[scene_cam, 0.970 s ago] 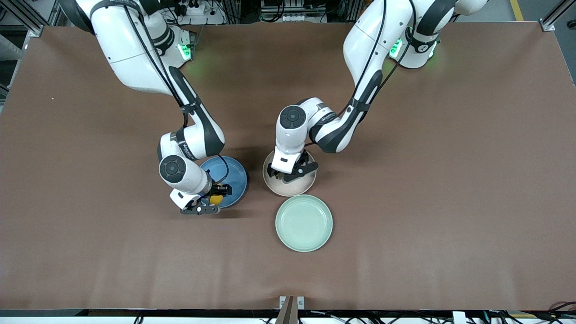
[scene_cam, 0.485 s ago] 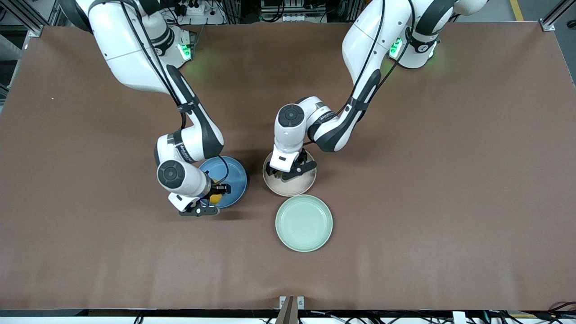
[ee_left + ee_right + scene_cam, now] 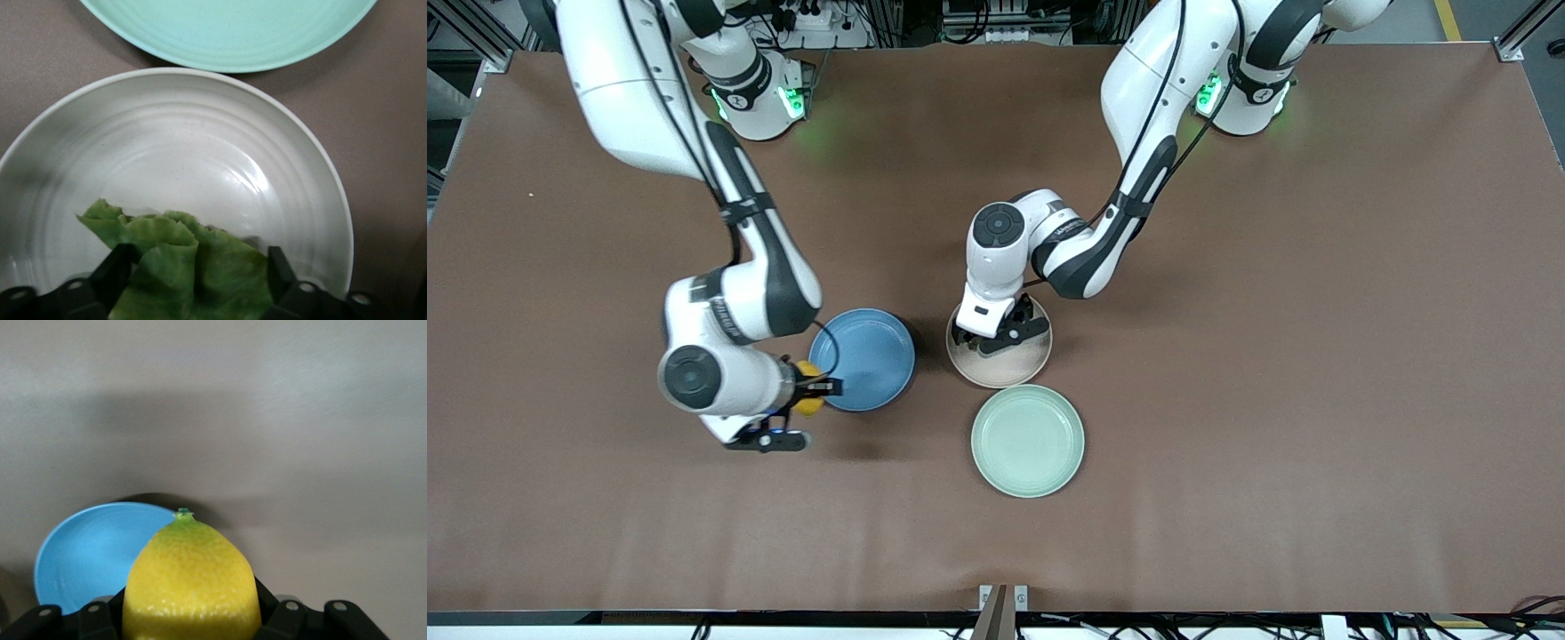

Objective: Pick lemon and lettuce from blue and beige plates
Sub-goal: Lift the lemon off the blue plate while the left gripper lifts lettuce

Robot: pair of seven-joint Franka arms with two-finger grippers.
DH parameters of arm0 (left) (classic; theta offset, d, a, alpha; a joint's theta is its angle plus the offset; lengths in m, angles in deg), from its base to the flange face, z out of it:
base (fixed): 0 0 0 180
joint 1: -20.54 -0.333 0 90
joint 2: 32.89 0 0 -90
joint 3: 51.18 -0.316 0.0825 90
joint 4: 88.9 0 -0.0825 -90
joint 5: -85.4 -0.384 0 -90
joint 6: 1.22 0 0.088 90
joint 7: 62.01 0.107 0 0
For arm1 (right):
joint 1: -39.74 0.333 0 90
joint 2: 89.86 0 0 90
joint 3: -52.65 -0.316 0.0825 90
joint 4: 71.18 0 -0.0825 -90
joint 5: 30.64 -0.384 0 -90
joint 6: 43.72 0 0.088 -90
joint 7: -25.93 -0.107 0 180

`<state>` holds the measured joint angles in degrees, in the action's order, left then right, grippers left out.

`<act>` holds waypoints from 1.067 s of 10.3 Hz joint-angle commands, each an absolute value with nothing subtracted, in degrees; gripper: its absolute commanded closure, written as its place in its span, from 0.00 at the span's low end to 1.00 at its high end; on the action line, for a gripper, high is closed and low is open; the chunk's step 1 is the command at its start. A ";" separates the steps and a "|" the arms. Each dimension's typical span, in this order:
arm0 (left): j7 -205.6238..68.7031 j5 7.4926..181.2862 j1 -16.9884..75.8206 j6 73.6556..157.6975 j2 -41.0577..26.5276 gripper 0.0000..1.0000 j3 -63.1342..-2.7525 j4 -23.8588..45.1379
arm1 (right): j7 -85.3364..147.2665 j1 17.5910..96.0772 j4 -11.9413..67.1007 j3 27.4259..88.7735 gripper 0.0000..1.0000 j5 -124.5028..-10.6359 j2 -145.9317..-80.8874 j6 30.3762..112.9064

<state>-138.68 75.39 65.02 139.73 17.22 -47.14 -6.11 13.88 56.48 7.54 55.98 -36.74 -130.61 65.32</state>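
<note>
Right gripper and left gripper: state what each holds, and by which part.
Right gripper clamps the lemon across its sides. Left gripper straddles the lettuce on the beige plate, not yet gripped.

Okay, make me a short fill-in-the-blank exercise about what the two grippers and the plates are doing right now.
1. The right gripper is shut on the ____.
2. The lettuce lies in the ____ plate, between the left gripper's fingers.
3. The blue plate holds ____.
4. The plate nearest the front camera is the ____ one.

Missing words: lemon; beige; nothing; green
</note>
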 commanded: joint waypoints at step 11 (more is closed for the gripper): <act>-139.00 74.85 64.67 126.76 7.38 1.00 -47.49 -7.07 | 26.81 43.61 5.90 55.38 0.72 -30.81 -125.45 57.10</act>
<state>-138.68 75.28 65.35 128.80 9.89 -47.21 -8.01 26.30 44.79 4.92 56.27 -31.66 -127.08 57.81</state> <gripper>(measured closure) 0.965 0.419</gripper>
